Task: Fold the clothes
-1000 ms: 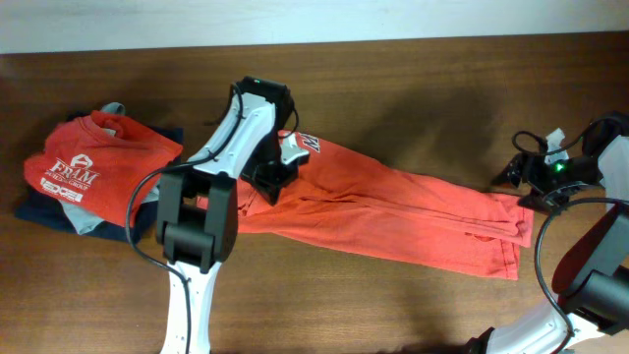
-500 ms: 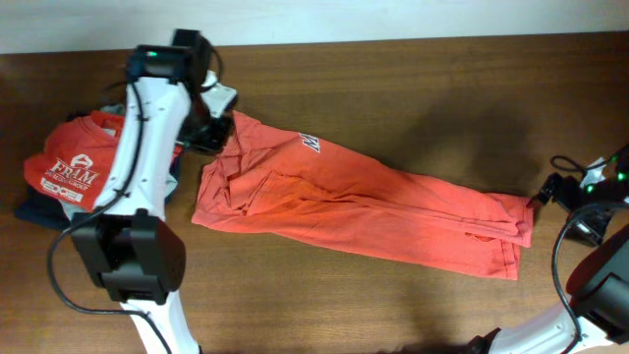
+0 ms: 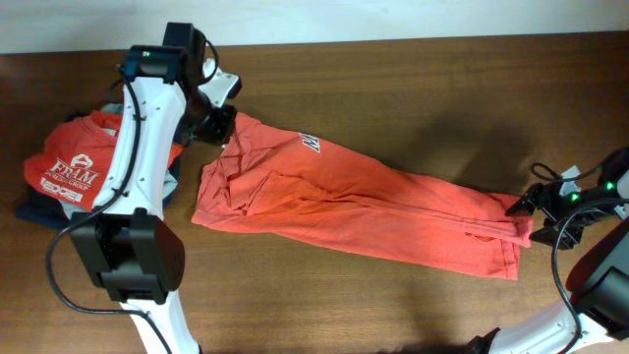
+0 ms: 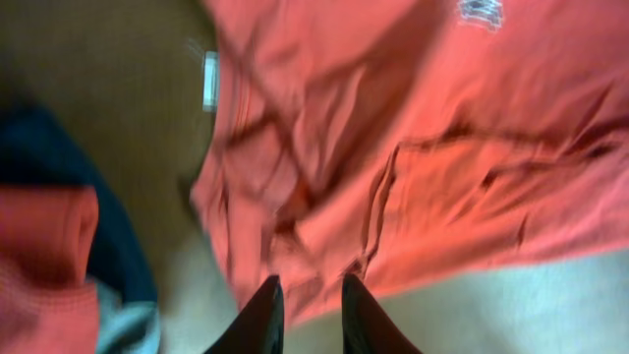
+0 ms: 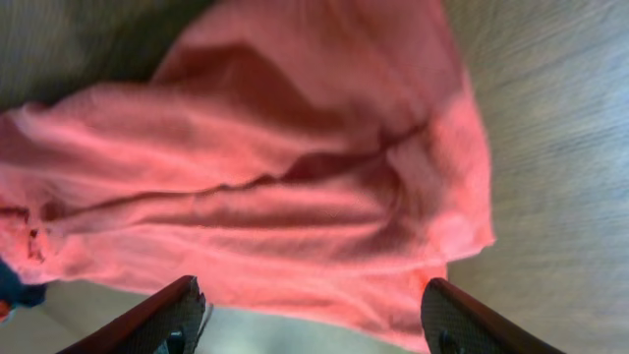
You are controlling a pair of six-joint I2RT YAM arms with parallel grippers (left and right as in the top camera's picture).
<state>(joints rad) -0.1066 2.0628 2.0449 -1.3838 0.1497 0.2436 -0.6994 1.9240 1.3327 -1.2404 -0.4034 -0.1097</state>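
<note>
A coral-red T-shirt [image 3: 373,206] lies stretched out across the middle of the table, its white lettering [image 3: 313,146] near the top left. My left gripper [image 3: 220,122] hovers over the shirt's upper left corner. In the left wrist view its fingers [image 4: 263,317] stand slightly apart with nothing between them, above the rumpled shirt [image 4: 442,147]. My right gripper [image 3: 523,206] is at the shirt's right end. Its jaws are wide open in the right wrist view, just short of the shirt's hem [image 5: 275,167]. A red tee with a white "FRAM" print [image 3: 74,169] tops a pile of navy and grey garments.
The pile of folded garments [image 3: 49,208] sits at the table's far left, close to the left arm [image 3: 138,167]. Bare wooden table [image 3: 393,88] runs behind and in front of the shirt. The right arm's base [image 3: 600,295] stands at the lower right.
The left arm swung from the shirt's left end to its upper left corner, dragging that end out, and its jaws parted. The right gripper drew away to the right, then returned to the hem.
</note>
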